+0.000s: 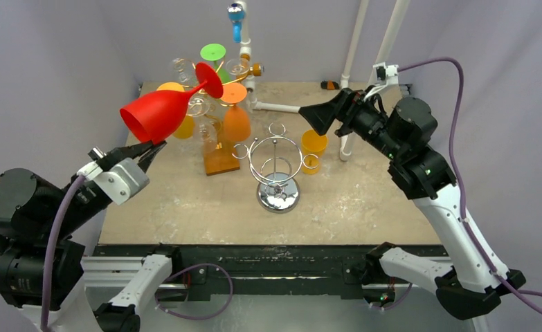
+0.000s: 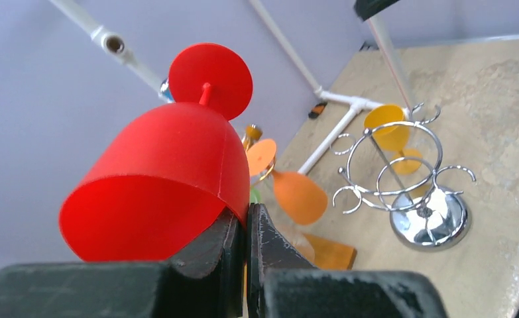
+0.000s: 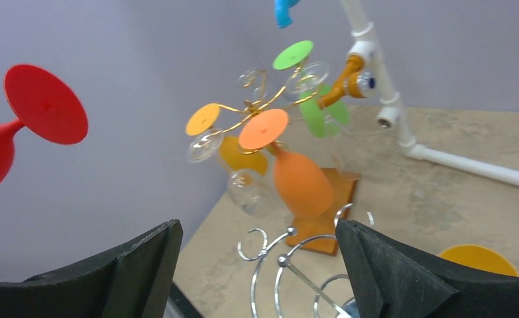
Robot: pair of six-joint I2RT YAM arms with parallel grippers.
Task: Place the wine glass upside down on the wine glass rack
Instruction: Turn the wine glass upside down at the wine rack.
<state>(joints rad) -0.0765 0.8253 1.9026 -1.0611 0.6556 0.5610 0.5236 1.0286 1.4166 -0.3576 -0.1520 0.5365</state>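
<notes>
The red wine glass hangs tilted in the air over the table's left side, its round foot pointing up and back. My left gripper is shut on the rim of its bowl; the left wrist view shows the fingers pinching the red wall. A chrome wire rack stands bare at the table's middle. Behind it on the left, a gold rack on an orange base carries several glasses upside down. My right gripper hovers open and empty at the back right, and its own view shows the chrome rack below it.
A yellow glass stands upright just behind the chrome rack, below my right gripper. White pipes run along the table's back and rise at the right. Grey walls close in on both sides.
</notes>
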